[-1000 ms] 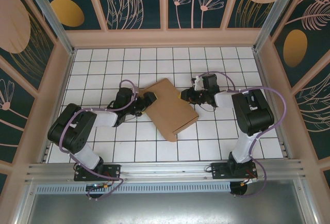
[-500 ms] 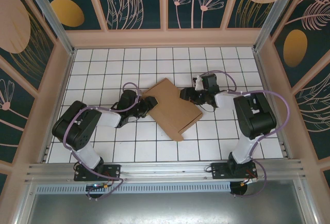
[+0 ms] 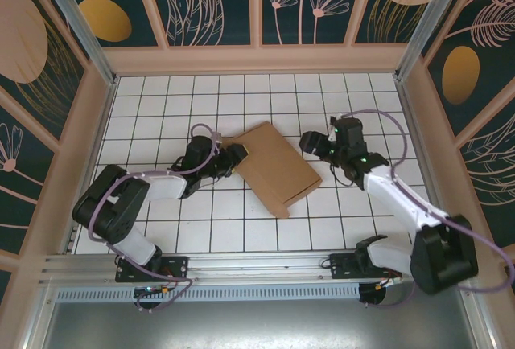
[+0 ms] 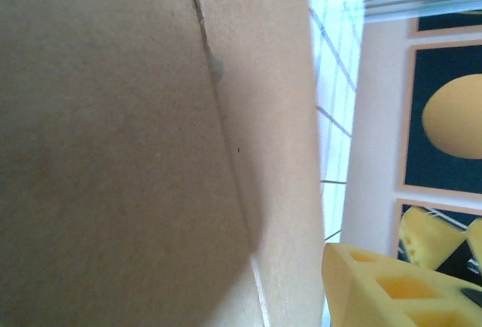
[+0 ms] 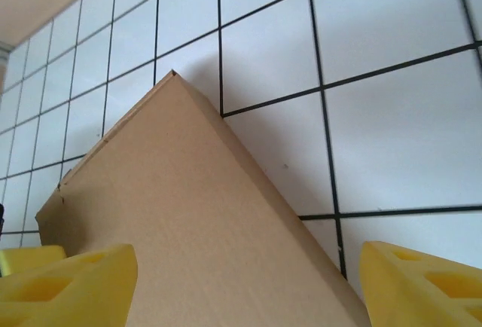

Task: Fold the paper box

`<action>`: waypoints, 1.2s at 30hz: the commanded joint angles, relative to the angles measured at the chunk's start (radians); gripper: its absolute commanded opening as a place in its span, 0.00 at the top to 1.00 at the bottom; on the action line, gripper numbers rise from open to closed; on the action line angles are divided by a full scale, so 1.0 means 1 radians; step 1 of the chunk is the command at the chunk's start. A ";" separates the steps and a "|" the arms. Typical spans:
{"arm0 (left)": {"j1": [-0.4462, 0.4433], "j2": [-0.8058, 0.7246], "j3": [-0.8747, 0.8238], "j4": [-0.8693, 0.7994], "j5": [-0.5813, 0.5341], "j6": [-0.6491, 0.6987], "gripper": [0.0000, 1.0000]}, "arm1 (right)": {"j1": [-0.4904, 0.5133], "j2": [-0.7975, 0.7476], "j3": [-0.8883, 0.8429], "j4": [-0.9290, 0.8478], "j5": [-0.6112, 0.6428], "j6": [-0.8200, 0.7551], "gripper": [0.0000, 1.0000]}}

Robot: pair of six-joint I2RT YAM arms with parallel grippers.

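Right arm (image 3: 394, 192) swung outward; end effector (image 3: 309, 144) just beside paper box (image 3: 273, 168).

One paper box (image 3: 269, 168) is lying on one tiled table (image 3: 161, 108). Two grippers are flanking it: the left gripper (image 3: 236, 154) and the right gripper (image 3: 309, 143). Two yellow fingers (image 5: 68, 285) are showing at the right jaws, with nothing sitting between them. One yellow finger (image 4: 384, 282) is showing at the left jaws, with cardboard just beside it.

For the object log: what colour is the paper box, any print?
The paper box is plain brown, no print visible; the top external view shows it best.
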 commanded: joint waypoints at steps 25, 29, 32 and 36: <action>-0.002 -0.061 -0.036 0.063 -0.050 -0.174 0.51 | 0.121 -0.228 -0.659 0.643 -0.210 0.861 0.17; -0.002 -0.085 -0.037 0.063 -0.049 -0.200 0.52 | 0.133 -0.184 -0.660 0.712 -0.192 0.884 0.17; -0.003 -0.103 -0.034 0.057 -0.050 -0.212 0.52 | 0.148 -0.149 -0.662 0.763 -0.176 0.909 0.17; -0.004 -0.117 -0.035 0.047 -0.058 -0.215 0.52 | 0.182 -0.104 -0.668 0.837 -0.138 0.963 0.17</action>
